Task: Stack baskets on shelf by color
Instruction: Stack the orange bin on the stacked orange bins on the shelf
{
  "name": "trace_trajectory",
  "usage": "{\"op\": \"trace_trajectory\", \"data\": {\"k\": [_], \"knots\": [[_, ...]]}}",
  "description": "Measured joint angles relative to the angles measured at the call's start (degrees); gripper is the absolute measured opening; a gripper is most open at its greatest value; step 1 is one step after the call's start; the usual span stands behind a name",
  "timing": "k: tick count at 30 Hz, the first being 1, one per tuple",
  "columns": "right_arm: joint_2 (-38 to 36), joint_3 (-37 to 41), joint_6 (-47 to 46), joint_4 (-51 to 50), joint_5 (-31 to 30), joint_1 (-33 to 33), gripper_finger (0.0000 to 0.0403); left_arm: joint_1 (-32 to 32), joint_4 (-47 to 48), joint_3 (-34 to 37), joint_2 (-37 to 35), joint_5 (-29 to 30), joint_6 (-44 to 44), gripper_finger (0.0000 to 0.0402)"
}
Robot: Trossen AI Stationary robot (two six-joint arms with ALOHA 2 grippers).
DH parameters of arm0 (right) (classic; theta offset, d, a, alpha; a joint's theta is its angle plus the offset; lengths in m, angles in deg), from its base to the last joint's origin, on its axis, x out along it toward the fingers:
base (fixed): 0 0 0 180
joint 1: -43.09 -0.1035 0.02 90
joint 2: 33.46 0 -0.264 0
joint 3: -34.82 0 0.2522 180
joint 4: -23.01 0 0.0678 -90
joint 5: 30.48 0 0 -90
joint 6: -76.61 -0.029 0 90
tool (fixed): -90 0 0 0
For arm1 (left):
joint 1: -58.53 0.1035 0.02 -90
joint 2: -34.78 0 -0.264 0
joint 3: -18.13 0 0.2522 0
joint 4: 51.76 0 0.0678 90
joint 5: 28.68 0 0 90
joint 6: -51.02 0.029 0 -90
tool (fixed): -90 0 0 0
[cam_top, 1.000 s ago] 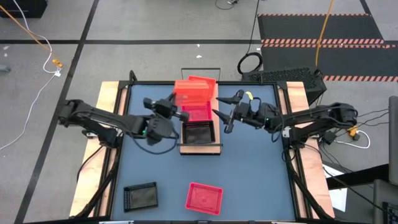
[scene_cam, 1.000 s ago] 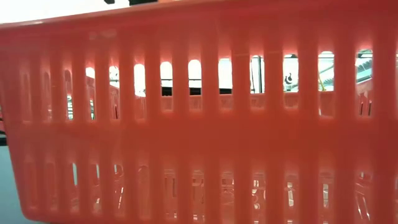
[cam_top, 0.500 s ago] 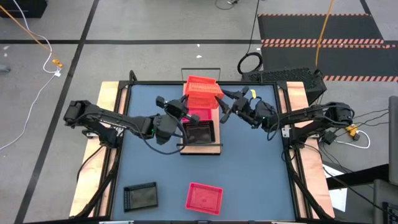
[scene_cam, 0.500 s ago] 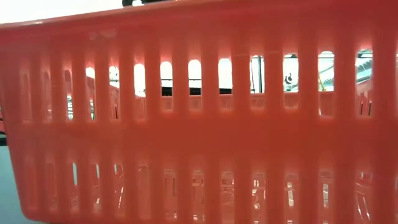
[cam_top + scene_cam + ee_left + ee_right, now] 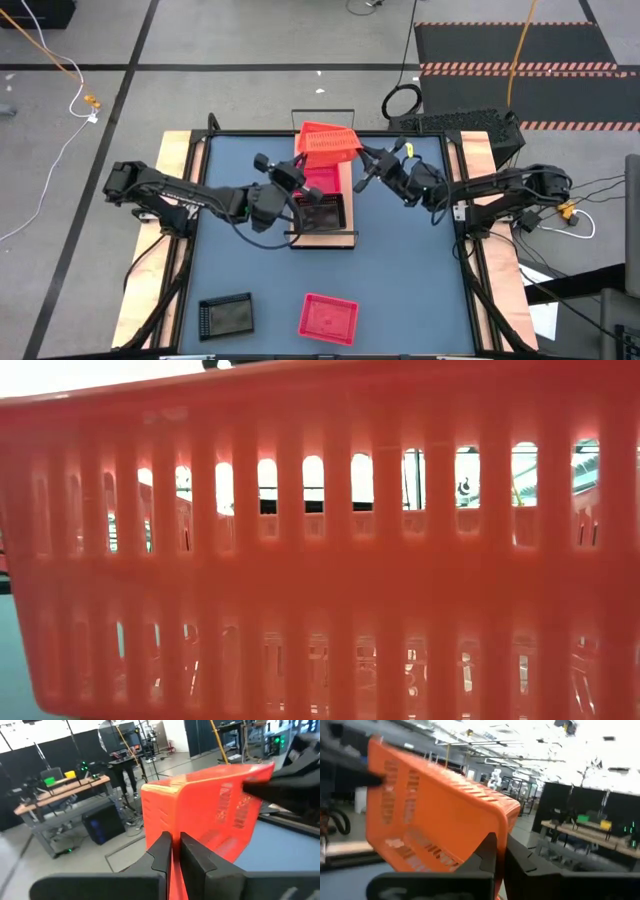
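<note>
An orange basket (image 5: 326,142) hangs tilted over the far end of the light-wood shelf (image 5: 322,238), between my two grippers. My left gripper (image 5: 296,170) is shut on its left end and my right gripper (image 5: 359,162) on its right end. Below it, a pink-red basket (image 5: 322,183) and a black basket (image 5: 320,212) sit on the shelf board. The left wrist view shows the orange basket (image 5: 210,805) with the other arm's dark gripper (image 5: 295,770) at its far end. Whether the orange basket touches the pink-red one below, I cannot tell. My left gripper pinches the thin wall edge (image 5: 173,868) at the orange basket's left end between its two fingers, coming roughly level from the table's left. The basket stands tilted ahead of the fingers. My right gripper pinches the rim (image 5: 501,851) at the basket's right end, near a corner, between its two fingers, coming roughly level from the table's right. The basket slants away from the fingers, with its mesh wall and bottom showing.
Another pink-red basket (image 5: 328,318) and a black basket (image 5: 226,316) lie near the table's near edge. The mesh wall of a basket (image 5: 320,560) fills the low view and hides the rest. Blue tabletop (image 5: 420,270) lies bare to the right of the shelf.
My left gripper has carried the orange basket a little toward the table's right, still over the shelf's far end, where it has tipped. My right gripper has moved toward the far edge and the basket, and has shut on its right end.
</note>
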Motion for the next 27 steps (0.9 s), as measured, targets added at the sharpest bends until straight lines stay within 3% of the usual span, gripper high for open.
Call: {"op": "trace_trajectory", "data": {"k": [3,7,10,14,19,23,27], "knots": [[0.12,-1.31,-4.2,-1.73,-1.01,1.56,0.0003,1.53,-0.31,0.0,-0.02,-0.03,2.6,0.0031],[0.18,-2.15,-17.08,-2.35,13.37,6.93,0.0004,4.25,3.53,0.0,-0.11,-1.4,0.43,0.0041],[0.21,-4.03,-26.88,-7.12,17.57,10.19,0.0004,6.09,8.72,-0.07,-0.22,-4.77,-3.91,0.0062],[0.94,-7.48,-29.33,-16.78,15.81,12.7,0.0004,8.89,12.2,-0.07,-0.22,-7.23,-5.59,0.0104],[4.13,-10.36,-31.19,-19.15,14.87,12.3,0.0004,13.61,11.9,-0.07,-0.24,-12.7,-5.0,0.0179],[6.32,-13.69,-37.98,-23.09,7.66,12.4,0.0002,16.69,11.42,-0.07,-0.24,-13.3,-1.39,0.0235],[7.82,-19.31,-43.54,-31.07,7.81,15.33,0.0002,17.68,10.39,-0.04,-1.4,-13.55,3.33,0.0278]]}}
